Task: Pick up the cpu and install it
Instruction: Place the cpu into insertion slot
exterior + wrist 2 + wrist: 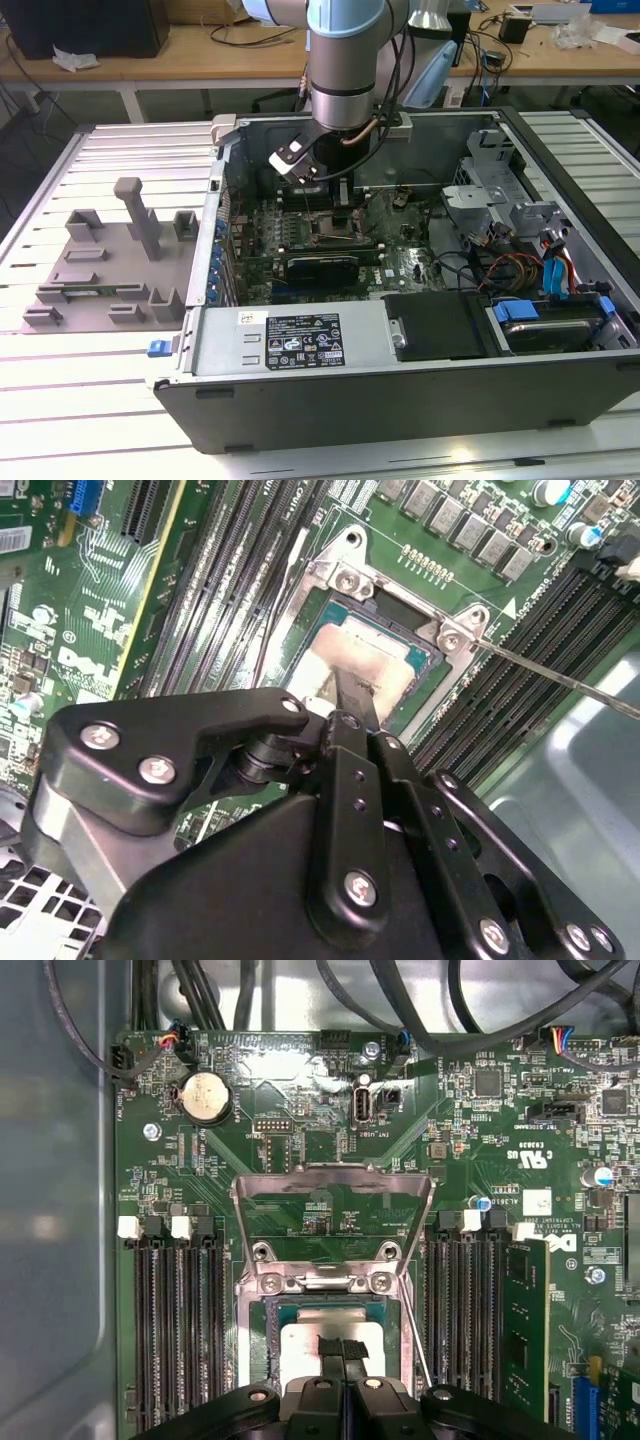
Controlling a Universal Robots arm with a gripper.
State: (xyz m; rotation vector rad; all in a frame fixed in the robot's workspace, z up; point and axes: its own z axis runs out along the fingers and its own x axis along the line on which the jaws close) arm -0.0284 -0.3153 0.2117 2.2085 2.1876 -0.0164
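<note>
The cpu (375, 655) lies flat in the motherboard socket (345, 580), its silver-grey top showing in both wrist views (305, 1345). My gripper (350, 698) hangs straight over it with its two black fingers pressed together, their tips at the middle of the chip (342, 1346). Whether the tips touch the metal I cannot tell. The socket's metal load plate (330, 1185) stands flipped open beside the chip. Its thin lever (560, 675) sticks out to one side. In the exterior view the arm reaches down into the open computer case, with the gripper (338, 195) above the board's centre.
Rows of memory slots (170, 1330) flank the socket on both sides. A black card (320, 268) sits in front of the socket, with the power supply (290, 340) nearer still. Drive cages and cables (520, 260) fill the case's right. A grey fixture tray (110, 260) lies outside on the left.
</note>
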